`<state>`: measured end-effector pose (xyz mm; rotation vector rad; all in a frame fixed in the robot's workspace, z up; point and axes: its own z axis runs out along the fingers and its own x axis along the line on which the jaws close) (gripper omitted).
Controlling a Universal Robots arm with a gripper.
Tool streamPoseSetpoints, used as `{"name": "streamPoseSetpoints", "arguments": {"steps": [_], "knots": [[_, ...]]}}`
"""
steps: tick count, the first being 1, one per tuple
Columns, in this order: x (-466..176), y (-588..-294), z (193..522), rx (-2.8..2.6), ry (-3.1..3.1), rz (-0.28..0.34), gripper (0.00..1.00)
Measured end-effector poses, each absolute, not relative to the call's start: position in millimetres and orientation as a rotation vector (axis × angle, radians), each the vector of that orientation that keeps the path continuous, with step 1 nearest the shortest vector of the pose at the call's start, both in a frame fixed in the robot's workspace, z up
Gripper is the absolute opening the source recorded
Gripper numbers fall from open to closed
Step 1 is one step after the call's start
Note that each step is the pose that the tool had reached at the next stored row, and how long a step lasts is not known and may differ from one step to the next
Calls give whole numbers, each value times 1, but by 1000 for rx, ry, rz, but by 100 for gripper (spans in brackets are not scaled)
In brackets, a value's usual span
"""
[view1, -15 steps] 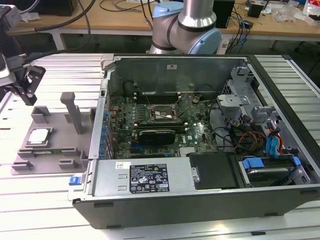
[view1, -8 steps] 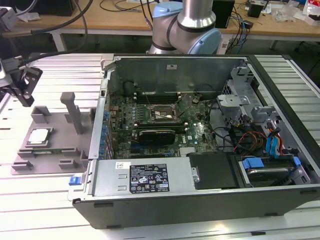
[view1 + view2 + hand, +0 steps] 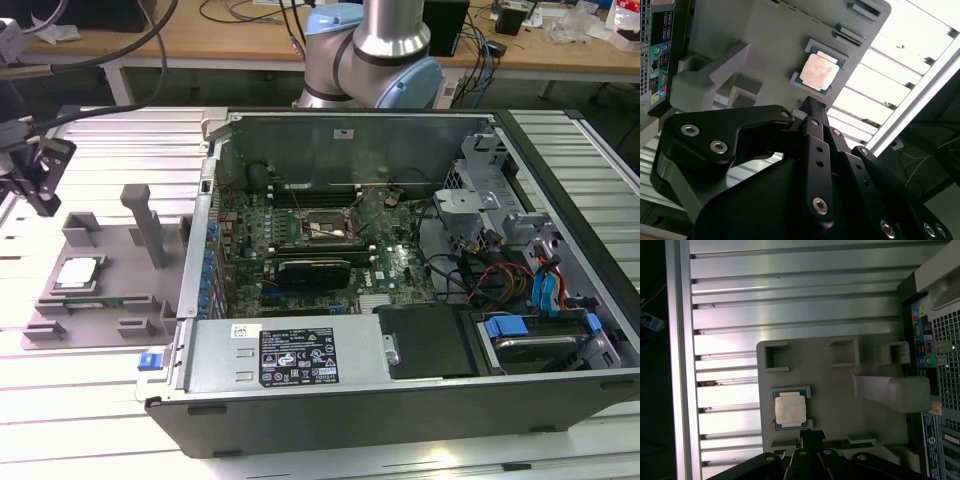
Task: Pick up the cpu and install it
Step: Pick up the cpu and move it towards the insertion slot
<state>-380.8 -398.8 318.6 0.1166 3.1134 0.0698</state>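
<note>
Ribbed metal bench (image 3: 110, 130); closed, empty gripper (image 3: 810, 101) hovering near cpu (image 3: 790, 410) in grey tray (image 3: 835, 385). Descending shut might knock it askew.

You see cpu (image 3: 790, 410): pale satin metal top | fixture tray (image 3: 832, 385): matt grey plastic | worktop (image 3: 790, 310): ribbed shiny metal

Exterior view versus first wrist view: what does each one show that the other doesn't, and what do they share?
Exterior view: the open computer case's interior with its motherboard socket, and the arm's base behind. First wrist view: the case's outer port panel. Both: the cpu lying in the grey fixture tray on the ribbed table, the tool close by.
</note>
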Motion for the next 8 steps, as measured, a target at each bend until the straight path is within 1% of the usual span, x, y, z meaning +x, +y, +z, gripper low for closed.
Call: {"name": "streamPoseSetpoints", "arguments": {"steps": [8], "knots": [[-393,-399,314,117,3113,70,11]]}}
